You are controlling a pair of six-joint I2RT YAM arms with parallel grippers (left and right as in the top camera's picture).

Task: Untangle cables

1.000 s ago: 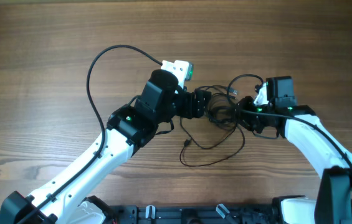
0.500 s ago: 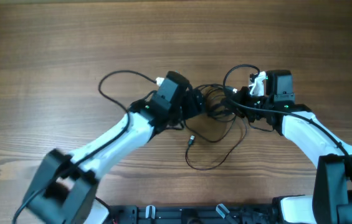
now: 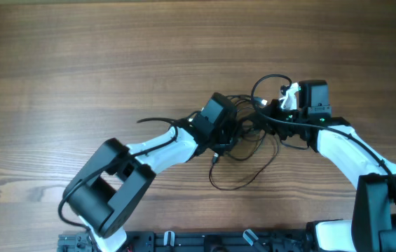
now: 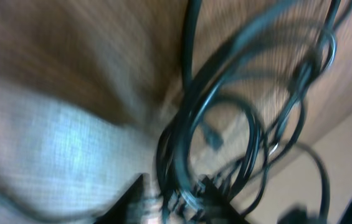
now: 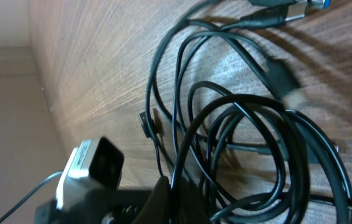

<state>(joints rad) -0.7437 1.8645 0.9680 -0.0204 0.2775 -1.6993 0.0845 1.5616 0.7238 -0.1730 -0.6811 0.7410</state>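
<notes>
The cables [image 3: 248, 120] are a knot of thin black cords between my two grippers, with a loose loop [image 3: 254, 171] trailing toward me and a small plug end [image 3: 214, 159] beside it. My left gripper [image 3: 234, 129] reaches into the knot from the left. Its wrist view is blurred, but several cable strands [image 4: 191, 124] run down between the fingers of the left gripper [image 4: 176, 202], which is closing on them. My right gripper [image 3: 266, 120] meets the knot from the right. It [image 5: 182, 199] is shut, with one cord [image 5: 177, 168] pinched at its tip and coils [image 5: 244, 130] beyond.
Bare wooden table [image 3: 78, 56] surrounds the knot. The left arm's own thicker cable [image 3: 157, 120] sticks out to the left. In the right wrist view the left arm's camera block [image 5: 91, 168] sits close, and silver plug ends [image 5: 288, 12] lie past the coils.
The left arm swung right and into the knot, and its fingers closed in on the strands. The right gripper shut and stayed put. The loose loop shifted slightly.
</notes>
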